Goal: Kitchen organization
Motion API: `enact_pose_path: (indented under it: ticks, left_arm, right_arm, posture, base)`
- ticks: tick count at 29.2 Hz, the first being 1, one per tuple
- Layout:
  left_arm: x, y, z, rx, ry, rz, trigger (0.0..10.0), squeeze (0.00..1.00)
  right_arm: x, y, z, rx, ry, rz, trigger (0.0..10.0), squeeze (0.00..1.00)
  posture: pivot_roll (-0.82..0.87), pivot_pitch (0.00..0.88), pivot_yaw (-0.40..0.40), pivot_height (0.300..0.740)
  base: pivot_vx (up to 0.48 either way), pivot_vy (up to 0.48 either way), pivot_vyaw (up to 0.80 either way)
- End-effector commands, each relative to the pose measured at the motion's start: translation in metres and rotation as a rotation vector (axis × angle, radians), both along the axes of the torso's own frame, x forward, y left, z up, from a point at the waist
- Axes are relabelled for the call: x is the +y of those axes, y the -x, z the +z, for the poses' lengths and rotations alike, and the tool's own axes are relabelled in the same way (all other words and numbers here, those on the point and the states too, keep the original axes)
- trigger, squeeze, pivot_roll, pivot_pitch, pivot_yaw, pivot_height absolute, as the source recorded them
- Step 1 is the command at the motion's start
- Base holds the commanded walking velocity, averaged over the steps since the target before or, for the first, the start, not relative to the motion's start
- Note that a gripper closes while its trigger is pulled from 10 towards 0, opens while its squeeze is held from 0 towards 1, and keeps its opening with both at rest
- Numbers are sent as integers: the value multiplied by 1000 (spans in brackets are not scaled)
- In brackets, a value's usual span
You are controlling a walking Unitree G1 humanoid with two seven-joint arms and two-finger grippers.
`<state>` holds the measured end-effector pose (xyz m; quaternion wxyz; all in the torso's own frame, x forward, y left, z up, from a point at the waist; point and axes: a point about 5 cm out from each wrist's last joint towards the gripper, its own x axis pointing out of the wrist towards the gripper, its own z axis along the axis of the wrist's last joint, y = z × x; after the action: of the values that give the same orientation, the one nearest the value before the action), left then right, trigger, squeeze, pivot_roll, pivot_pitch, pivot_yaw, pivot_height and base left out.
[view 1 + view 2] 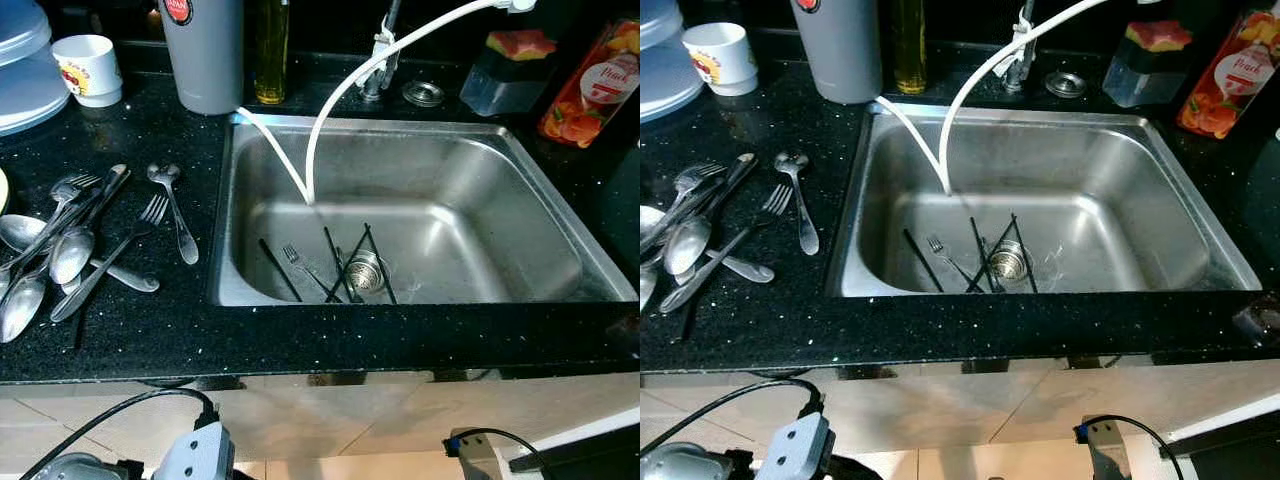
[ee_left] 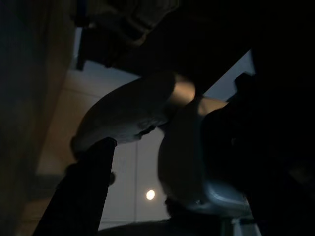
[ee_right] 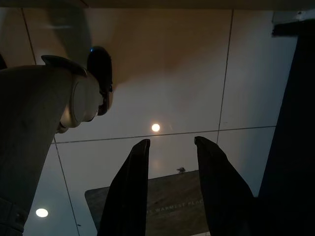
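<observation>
Both arms hang low below the black speckled countertop [image 1: 300, 340]. Right gripper [image 3: 172, 162]: its two black fingers are spread apart with a clear gap, holding nothing, above glossy floor tiles. Left gripper: the wrist view is too dark to tell how its fingers stand. Stainless steel sink [image 1: 560, 255], set in the countertop: a small fork [image 1: 298, 260] and several black chopsticks [image 1: 345, 265] lie around the drain strainer [image 1: 366, 272]; a white hose [image 1: 340, 90] arcs down into the basin. Left of the sink, on the counter: a loose pile of spoons and forks [image 1: 70, 250]. Behind: grey container [image 1: 205, 55], oil bottle [image 1: 270, 50], white cup [image 1: 88, 68].
</observation>
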<state>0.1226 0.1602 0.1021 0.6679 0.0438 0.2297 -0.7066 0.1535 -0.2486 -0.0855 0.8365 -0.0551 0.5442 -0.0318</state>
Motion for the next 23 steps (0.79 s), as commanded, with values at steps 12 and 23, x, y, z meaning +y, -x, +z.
enact_pose_path:
  ticks: [12,23]
  left_arm:
    - [10,-10,46,-123,284,37,10000,0]
    - [28,-48,102,-459,408,309,10000,0]
  right_arm:
    - [0,5,-2,23,-5,-3,10000,0]
    - [1,6,-3,26,-9,-5,10000,0]
  posture:
    - [123,90,-73,740]
    - [127,97,-73,740]
  base:
    - [0,0,0]
    - [0,0,0]
